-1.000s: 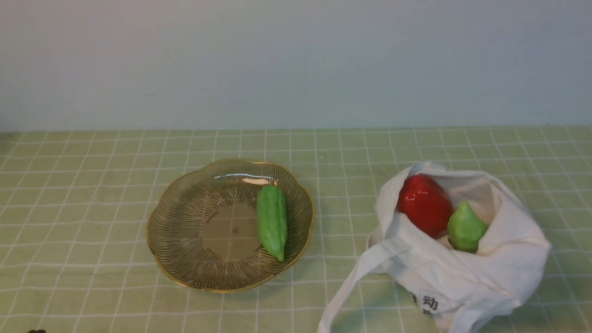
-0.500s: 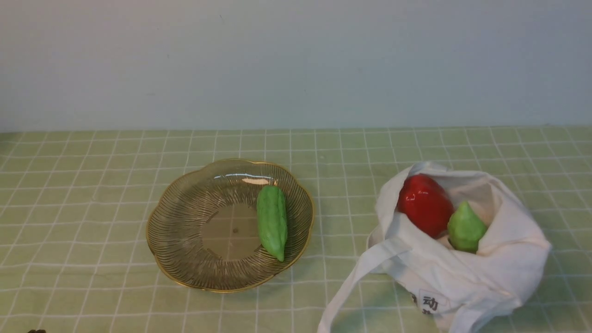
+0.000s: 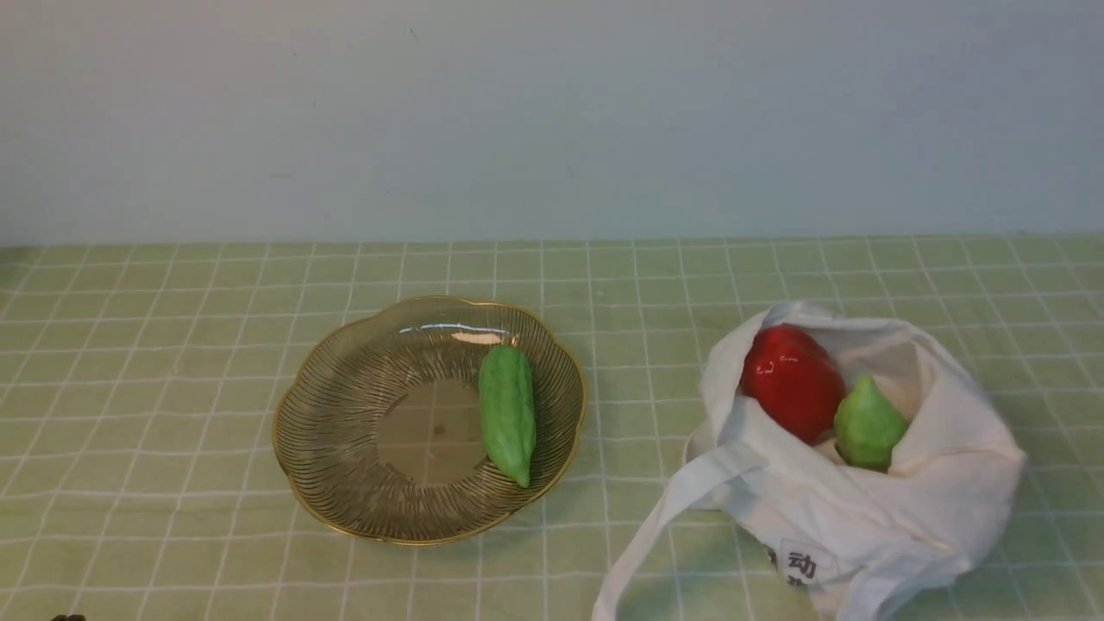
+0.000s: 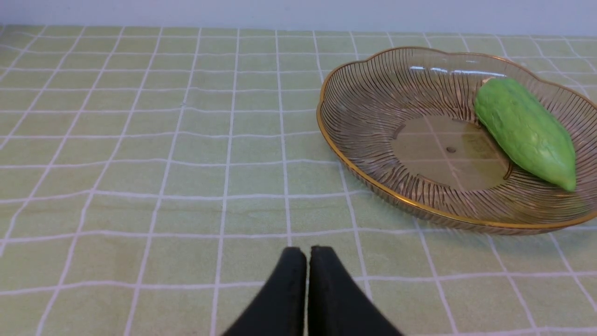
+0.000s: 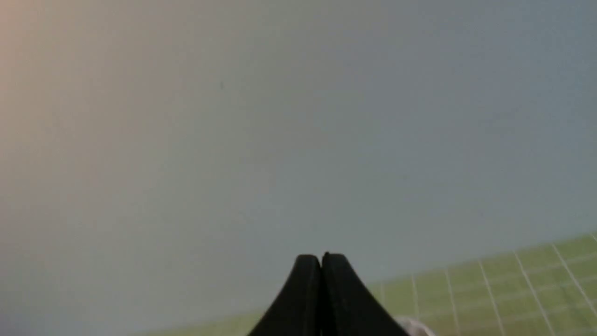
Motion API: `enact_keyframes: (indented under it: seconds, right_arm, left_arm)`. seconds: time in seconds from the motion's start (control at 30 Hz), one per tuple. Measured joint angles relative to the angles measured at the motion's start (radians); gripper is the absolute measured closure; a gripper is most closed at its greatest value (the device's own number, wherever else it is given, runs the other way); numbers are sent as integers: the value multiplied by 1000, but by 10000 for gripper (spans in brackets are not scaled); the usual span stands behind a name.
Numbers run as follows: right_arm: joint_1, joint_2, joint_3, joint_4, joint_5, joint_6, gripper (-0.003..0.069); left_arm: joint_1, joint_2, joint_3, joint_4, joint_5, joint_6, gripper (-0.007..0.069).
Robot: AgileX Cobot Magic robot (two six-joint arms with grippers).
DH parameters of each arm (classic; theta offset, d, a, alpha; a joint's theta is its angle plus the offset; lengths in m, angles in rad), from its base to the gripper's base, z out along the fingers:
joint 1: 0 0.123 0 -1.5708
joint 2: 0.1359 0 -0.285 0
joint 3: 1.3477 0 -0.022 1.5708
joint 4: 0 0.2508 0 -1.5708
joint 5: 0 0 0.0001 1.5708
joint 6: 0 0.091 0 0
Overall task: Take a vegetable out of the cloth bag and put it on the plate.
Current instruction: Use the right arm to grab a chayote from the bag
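Note:
A light green gourd (image 3: 507, 414) lies in the right half of the brownish glass plate (image 3: 345, 431) with a gold scalloped rim; both also show in the left wrist view, gourd (image 4: 524, 130) and plate (image 4: 368, 102). The white cloth bag (image 3: 862, 509) sits on the right, open, with a red pepper (image 3: 792, 379) and the tip of a second green gourd (image 3: 867, 424) inside. My left gripper (image 4: 308, 252) is shut and empty, low over the cloth, short of the plate. My right gripper (image 5: 321, 259) is shut and empty, facing the wall.
A green checked tablecloth (image 3: 172, 345) covers the table up to a pale wall (image 3: 552, 112). The bag's strap (image 3: 664, 526) trails toward the front edge. A small dark part of the left arm (image 3: 67, 617) shows at the bottom left corner.

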Motion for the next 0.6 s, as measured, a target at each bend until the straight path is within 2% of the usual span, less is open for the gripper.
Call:
enact_keyframes:
  seconds: [0.13, 0.27, 0.5, 0.6]
  right_arm:
    - [0, 253, -186, -58, 270, -104, 673]
    - [0, 478, -312, -73, 425, -196, 673]
    - [18, 769, -448, -84, 464, -339, 672]
    - [70, 886, -474, -86, 444, -370, 672]
  left_arm:
    - [0, 0, 0, 0, 0, 0, 629]
    - [0, 0, 0, 0, 0, 0, 629]
    - [0, 0, 0, 0, 0, 0, 629]
    - [0, 0, 0, 0, 0, 0, 629]
